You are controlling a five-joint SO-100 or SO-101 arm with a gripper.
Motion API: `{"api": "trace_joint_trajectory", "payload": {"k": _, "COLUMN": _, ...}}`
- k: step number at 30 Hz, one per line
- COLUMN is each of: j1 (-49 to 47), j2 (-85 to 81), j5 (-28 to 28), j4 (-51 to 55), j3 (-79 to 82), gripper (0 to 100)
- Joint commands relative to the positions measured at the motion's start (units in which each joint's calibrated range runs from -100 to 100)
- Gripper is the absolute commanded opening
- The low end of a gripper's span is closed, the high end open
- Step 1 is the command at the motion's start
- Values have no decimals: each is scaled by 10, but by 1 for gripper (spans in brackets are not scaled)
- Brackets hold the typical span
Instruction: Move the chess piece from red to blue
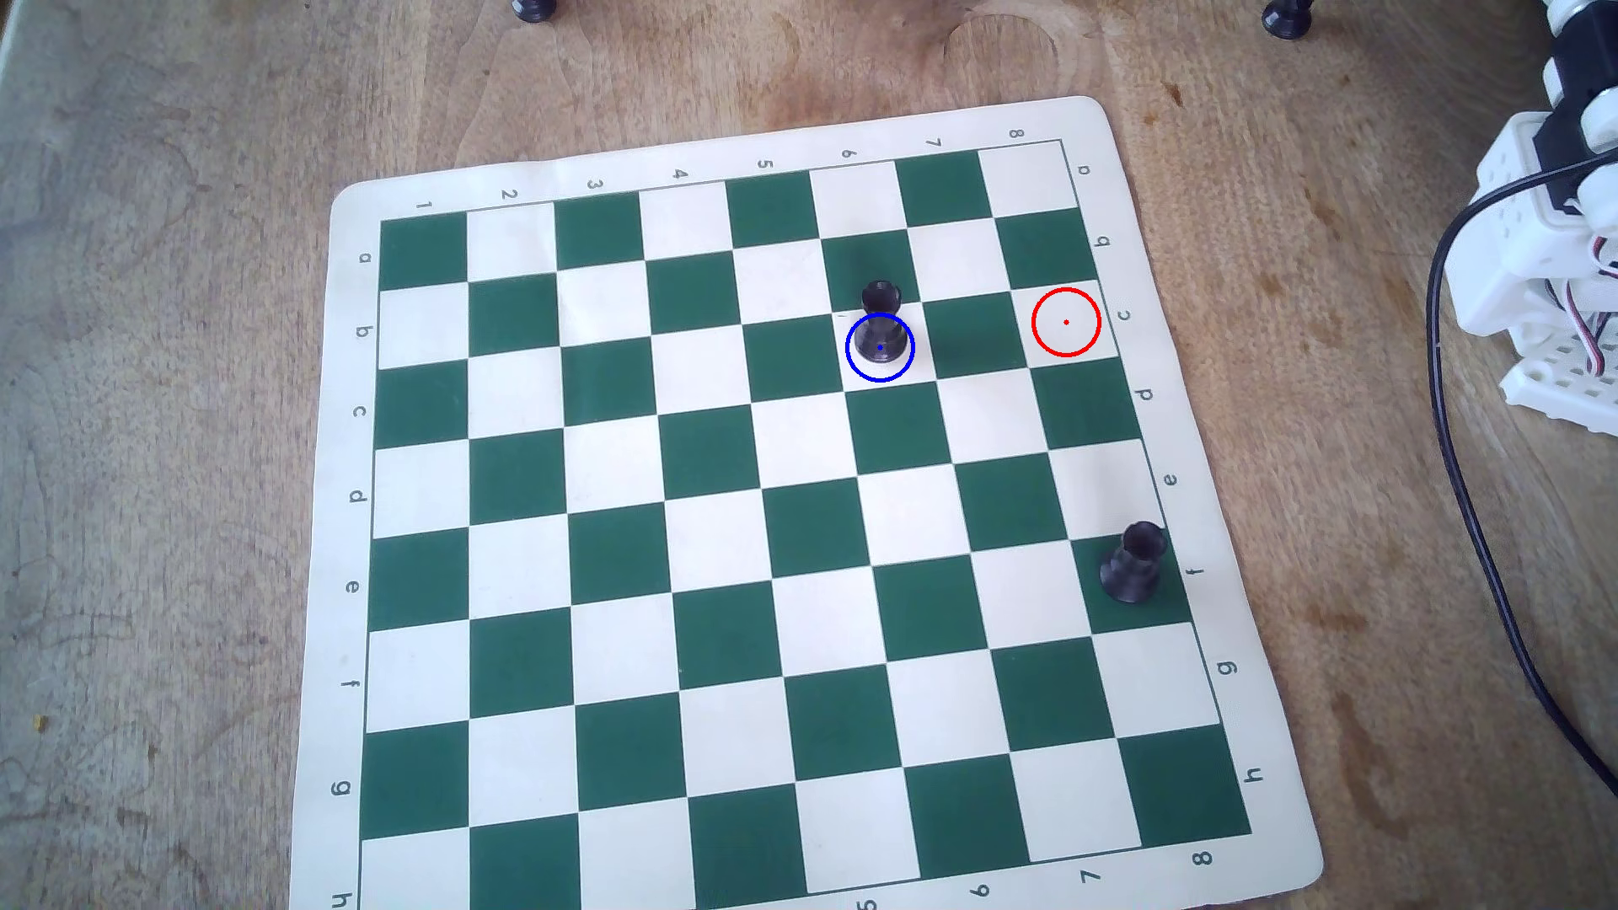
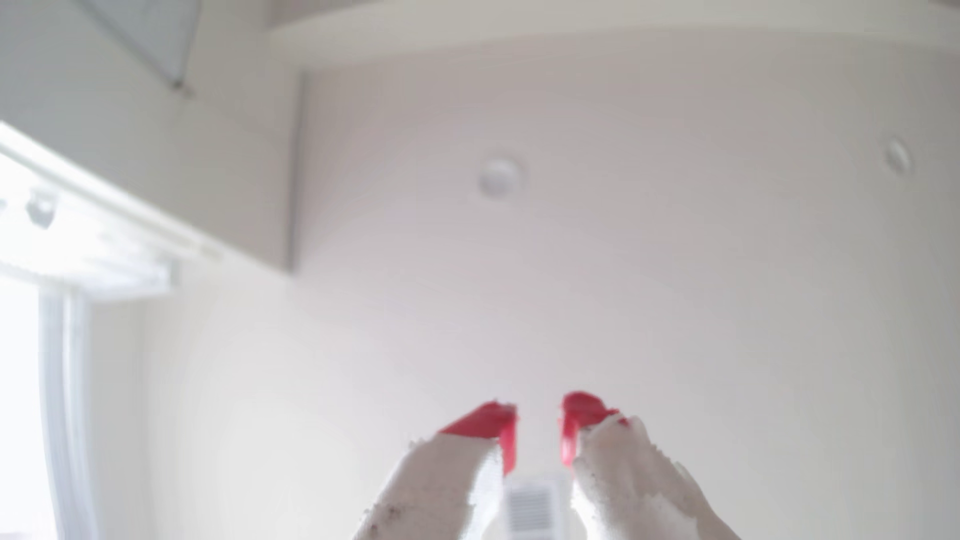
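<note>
The black chess piece (image 1: 880,331) stands upright on the green-and-white board (image 1: 613,490), its base inside the blue circle (image 1: 912,359) on a white square. The red circle (image 1: 1066,322) lies two squares to the right in the overhead view, with nothing in it. In the wrist view my gripper (image 2: 539,415) points up at a white ceiling. Its red-tipped white fingers (image 2: 488,420) stand a narrow gap apart and hold nothing. The overhead view shows only the arm's white body (image 1: 1541,262) at the right edge, off the board.
A twin black piece (image 1: 1134,564) stands near the board's right edge in the overhead view. A black cable (image 1: 1480,525) runs down the table right of the board. Two black stand feet (image 1: 1287,17) sit at the top edge. The table is wood.
</note>
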Motion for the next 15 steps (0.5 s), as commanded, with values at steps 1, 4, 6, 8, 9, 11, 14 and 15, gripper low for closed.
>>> {"api": "trace_joint_trajectory", "payload": {"k": 1, "j1": -7, "j2": 0, "j5": 31, "j4": -4, "j3": 9, "gripper": 5}}
{"api": "trace_joint_trajectory", "payload": {"k": 4, "j1": -7, "j2": 0, "j5": 50, "j4": -4, "j3": 9, "gripper": 5}}
{"api": "trace_joint_trajectory", "payload": {"k": 6, "j1": -7, "j2": 0, "j5": 65, "j4": -4, "j3": 9, "gripper": 5}}
{"api": "trace_joint_trajectory", "payload": {"k": 8, "j1": -8, "j2": 0, "j5": 65, "j4": -4, "j3": 9, "gripper": 4}}
{"api": "trace_joint_trajectory", "payload": {"k": 9, "j1": -8, "j2": 0, "j5": 65, "j4": -4, "j3": 9, "gripper": 4}}
{"api": "trace_joint_trajectory", "payload": {"k": 11, "j1": -8, "j2": 0, "j5": 65, "j4": -4, "j3": 9, "gripper": 4}}
{"api": "trace_joint_trajectory", "payload": {"k": 14, "j1": -8, "j2": 0, "j5": 65, "j4": -4, "j3": 9, "gripper": 4}}
{"api": "trace_joint_trajectory", "payload": {"k": 15, "j1": -8, "j2": 0, "j5": 65, "j4": -4, "j3": 9, "gripper": 4}}
